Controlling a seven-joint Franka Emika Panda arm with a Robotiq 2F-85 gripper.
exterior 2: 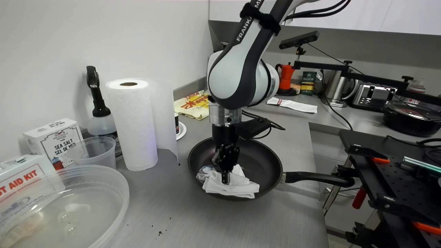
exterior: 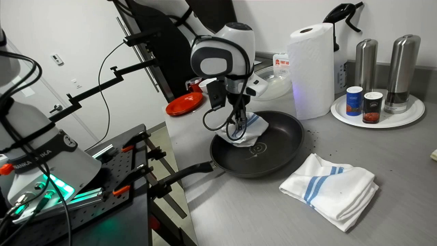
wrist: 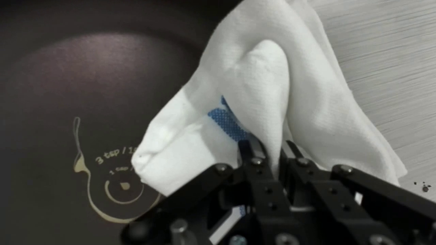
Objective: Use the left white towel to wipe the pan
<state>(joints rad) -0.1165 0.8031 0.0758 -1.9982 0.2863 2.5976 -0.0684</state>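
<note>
A black frying pan [exterior: 281, 143] lies on the grey counter, and it also shows in an exterior view [exterior 2: 260, 165] and in the wrist view [wrist: 102, 85]. My gripper [exterior: 241, 125] is over the pan's side away from the folded towel, fingers pointing down. It is shut on a white towel with blue stripes [exterior: 254, 131]. In the wrist view, a fold of the towel [wrist: 259, 78] is pinched between the fingertips [wrist: 267, 148]. The towel [exterior 2: 231, 187] is bunched inside the pan and over its rim. A second white towel with blue stripes [exterior: 331, 191] lies folded beside the pan.
The pan's handle [exterior: 191, 171] sticks out past the counter edge. A paper towel roll [exterior: 311, 71] stands behind the pan. A white plate [exterior: 406, 118] holds shakers and mills. A clear plastic bowl [exterior 2: 120, 206], red plates [exterior: 184, 103] and dark crumbs [exterior 2: 160, 233] are also on the counter.
</note>
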